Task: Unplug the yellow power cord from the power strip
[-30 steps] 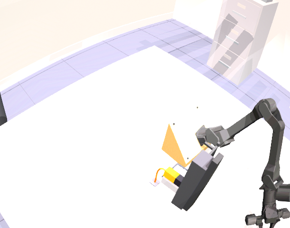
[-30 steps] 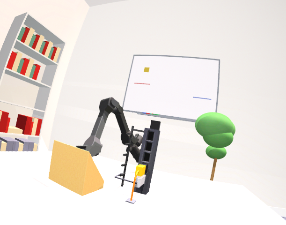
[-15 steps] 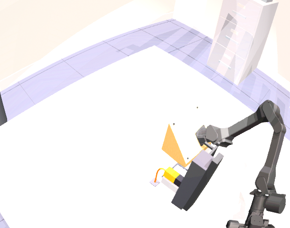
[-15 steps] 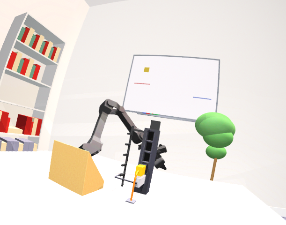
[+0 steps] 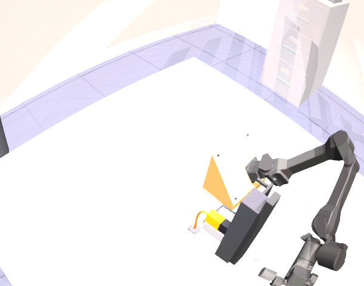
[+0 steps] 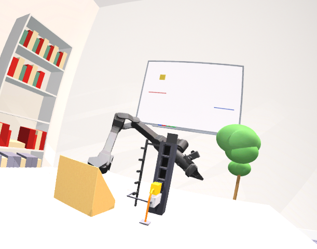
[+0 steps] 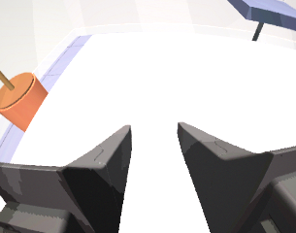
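Three views together place things, reading from left to right. Farthest left on the table (image 6: 32,214) stands a tan wedge block (image 6: 80,184), with bare white surface in front of it and to its left. Next comes a thin black rack (image 6: 139,174) of pegs, then the yellow plug (image 6: 155,187), seated low in the dark upright tower (image 6: 166,171) that is the power strip. An orange cord (image 6: 147,209) drops from the plug to a small pale pad (image 6: 145,222) on the table. Right of the tower the gripper (image 6: 199,177) hangs in the air, pointing down and to the right, well apart from plug, cord and strip, with open table below it and a green tree (image 6: 240,150) beyond.

From above, the plug (image 5: 214,217) sits at the tower's (image 5: 246,227) left foot, and the table's far corner and left side lie wide and bare; the gripper is at the picture's bottom edge there. Only the wrist view looks between the fingers: they stand partly apart with nothing between them but white table, so the tool grasps nothing. That view alone also shows an orange pot (image 7: 19,100) at the table's left edge and a blue chair (image 7: 267,0) upper right.
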Available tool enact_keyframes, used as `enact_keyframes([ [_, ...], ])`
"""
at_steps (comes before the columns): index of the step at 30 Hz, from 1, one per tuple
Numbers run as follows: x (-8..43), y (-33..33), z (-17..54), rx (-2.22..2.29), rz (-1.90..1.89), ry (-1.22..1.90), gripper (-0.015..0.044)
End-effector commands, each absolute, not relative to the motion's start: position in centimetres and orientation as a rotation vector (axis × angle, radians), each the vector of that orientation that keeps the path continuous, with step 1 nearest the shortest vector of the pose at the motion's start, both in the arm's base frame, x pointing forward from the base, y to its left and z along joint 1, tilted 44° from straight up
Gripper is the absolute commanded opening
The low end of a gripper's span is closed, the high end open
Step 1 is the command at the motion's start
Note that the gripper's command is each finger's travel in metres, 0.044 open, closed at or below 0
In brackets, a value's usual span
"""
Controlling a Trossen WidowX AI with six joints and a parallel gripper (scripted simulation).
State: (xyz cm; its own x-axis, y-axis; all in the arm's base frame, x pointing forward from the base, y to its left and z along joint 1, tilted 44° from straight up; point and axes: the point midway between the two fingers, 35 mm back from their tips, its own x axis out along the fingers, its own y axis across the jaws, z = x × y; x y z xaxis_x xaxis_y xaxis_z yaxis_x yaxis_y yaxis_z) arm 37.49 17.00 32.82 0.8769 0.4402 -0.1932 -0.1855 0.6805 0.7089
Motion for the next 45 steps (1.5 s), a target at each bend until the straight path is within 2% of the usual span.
enact_keyframes([
  [1, 39.3, 13.4, 32.5, 0.747, 0.274, 0.361, 0.016],
  [14, 42.0, 1.4, 31.5, 0.785, -0.002, 0.349, 0.016],
  [27, 41.4, -10.0, 28.5, 0.773, -0.261, 0.398, 0.016],
  [35, 39.2, -12.5, 20.1, 0.92, -0.369, 0.708, 0.016],
  [45, 30.7, -10.8, 9.1, 1.433, -0.58, 1.344, 0.016],
])
